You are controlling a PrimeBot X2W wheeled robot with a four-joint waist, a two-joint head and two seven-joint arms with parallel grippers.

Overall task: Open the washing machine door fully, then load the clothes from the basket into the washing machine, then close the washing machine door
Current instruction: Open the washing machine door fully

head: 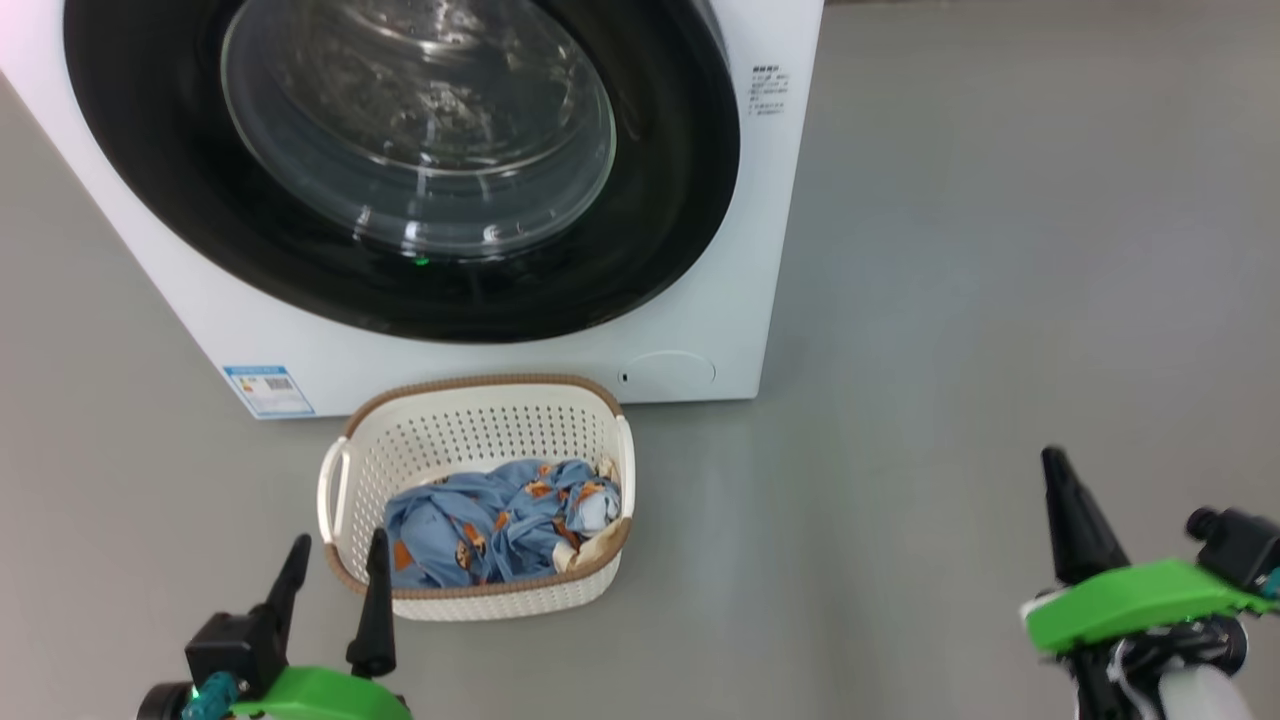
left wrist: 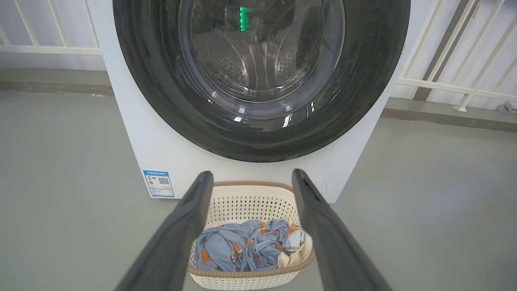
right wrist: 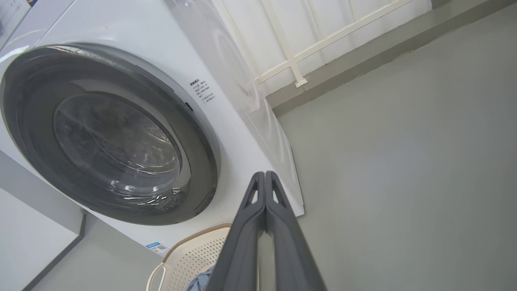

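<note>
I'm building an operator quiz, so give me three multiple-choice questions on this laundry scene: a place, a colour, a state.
1. Where is the basket?
A) on the floor in front of the washing machine
B) on top of it
C) inside the drum

2. What colour is the basket's rim?
A) green
B) brown
C) black

3. How is the washing machine door?
A) wide open
B) shut
C) removed

Answers:
1 A, it stands on the floor just below the door.
2 B, a brown band circles its top.
3 B, its black ring lies flush against the white front.
</note>
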